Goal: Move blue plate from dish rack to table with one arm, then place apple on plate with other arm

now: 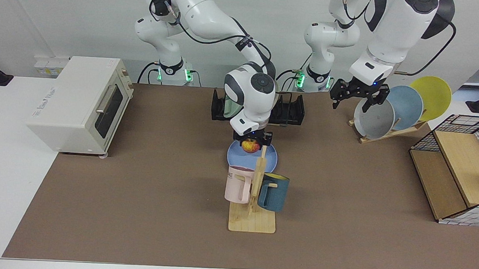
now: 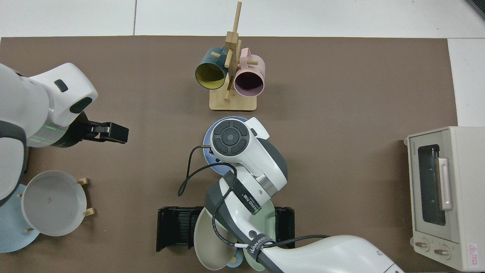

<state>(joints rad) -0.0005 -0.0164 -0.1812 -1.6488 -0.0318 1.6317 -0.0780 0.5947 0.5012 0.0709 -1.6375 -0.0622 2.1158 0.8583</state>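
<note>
The blue plate [image 1: 236, 157] lies flat on the brown table [image 1: 138, 194], just behind the mug tree. My right gripper [image 1: 251, 143] hangs straight over the plate, shut on the red-and-yellow apple [image 1: 250, 146], which sits low above the plate's centre. In the top view the right arm's wrist covers most of the blue plate [image 2: 208, 147] and hides the apple. The black dish rack [image 1: 293, 111] stands behind at the table's back edge. My left gripper [image 1: 358, 95] waits open and empty in the air beside the wooden plate stand; in the top view the left gripper [image 2: 113, 132] is far from the plate.
A wooden mug tree [image 1: 255, 192] with a pink and a teal mug stands right in front of the plate. A green plate [image 1: 228, 107] and a beige plate [image 2: 211, 235] stay in the rack. A toaster oven [image 1: 81, 101], a slanted plate stand [image 1: 388, 113] and a wire-and-wood crate [image 1: 455, 170] line the sides.
</note>
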